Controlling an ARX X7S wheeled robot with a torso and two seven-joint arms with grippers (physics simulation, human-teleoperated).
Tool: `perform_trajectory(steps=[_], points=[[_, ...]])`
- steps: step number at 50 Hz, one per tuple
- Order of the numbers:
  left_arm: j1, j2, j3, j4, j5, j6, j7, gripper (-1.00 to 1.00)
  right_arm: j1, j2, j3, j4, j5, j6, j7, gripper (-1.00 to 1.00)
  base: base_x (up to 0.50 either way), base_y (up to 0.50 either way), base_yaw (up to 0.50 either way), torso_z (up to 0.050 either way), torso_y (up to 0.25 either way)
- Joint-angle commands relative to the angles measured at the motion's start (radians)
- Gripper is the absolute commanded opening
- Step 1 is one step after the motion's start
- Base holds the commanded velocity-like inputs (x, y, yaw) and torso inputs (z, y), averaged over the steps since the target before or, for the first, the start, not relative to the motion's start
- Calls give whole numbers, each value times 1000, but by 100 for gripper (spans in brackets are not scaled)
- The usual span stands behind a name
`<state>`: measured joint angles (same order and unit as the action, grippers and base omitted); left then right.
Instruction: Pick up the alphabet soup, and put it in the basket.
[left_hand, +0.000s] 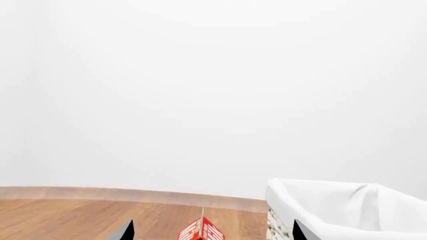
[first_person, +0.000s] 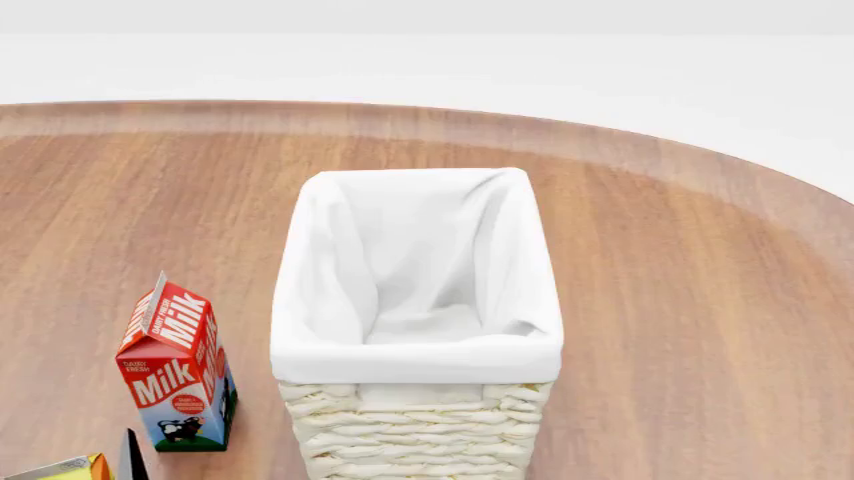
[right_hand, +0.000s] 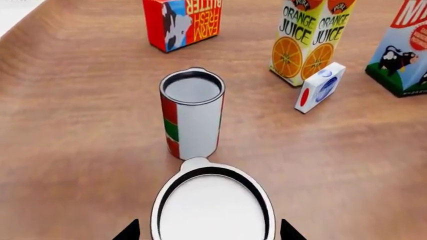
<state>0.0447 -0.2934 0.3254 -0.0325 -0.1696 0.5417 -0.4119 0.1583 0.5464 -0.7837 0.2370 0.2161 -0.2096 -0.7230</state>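
Dark tips of the right gripper (right_hand: 208, 232) set wide apart, one on either side of a pale silvery can top, with bare wood showing between each tip and the rim; nothing gripped as yet. Can judged to be the alphabet soup (right_hand: 213, 210): label hidden from this angle, but the only other can in view, the red-and-green can (right_hand: 192, 115) just beyond it, is plainly the wrong one. Soup upright, centred between the jaws, well apart from the milk carton (right_hand: 403, 50). Nearer that carton: an orange juice carton (right_hand: 310, 40) just beside it and a small white box (right_hand: 320, 87) close by. Butter box (right_hand: 180, 22) farther from it, past the juice. Step in hand assessed as the closing grasp. Recommended: confirm the tips sit well below the rim (depth not verifiable here), close evenly so the can does not tip, then lift straight up, since any drift forward risks knocking the red-and-green can. Basket (first_person: 416, 350) just right of the milk carton in the head view, tall, lining bare inside; clear its rim fully before moving across and release low within. Left gripper (left_hand: 212, 232) likewise spread wide and empty, the milk carton's gable visible between its tips, basket corner close alongside; best kept out of the carry path.
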Motion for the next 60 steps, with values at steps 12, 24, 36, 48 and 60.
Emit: perform_trajectory(steps=[12,24,36,48,60], points=[[-2,-3,5,-1,1,-1,-8,100,26,-36,-31,64,-39,-8,-7,-100,0,0,0,0,0],[-4,-5,7,-4,1,0,-10,100,17,-32,-13,36,-24,-20,19,-100,1,2,3,0,0],[-10,-5,11,-11,0,-1,-11,100,-30,39,9,-106,83,-73,-36,-100,0,0,0,0,0],[-8,-7,15,-8,1,0,-15,100,-74,92,21,-212,92,-92,-11,-100,0,0,0,0,0],[-10,-9,18,-11,0,0,-17,100,-108,135,45,-285,94,-103,32,-100,0,0,0,0,0]])
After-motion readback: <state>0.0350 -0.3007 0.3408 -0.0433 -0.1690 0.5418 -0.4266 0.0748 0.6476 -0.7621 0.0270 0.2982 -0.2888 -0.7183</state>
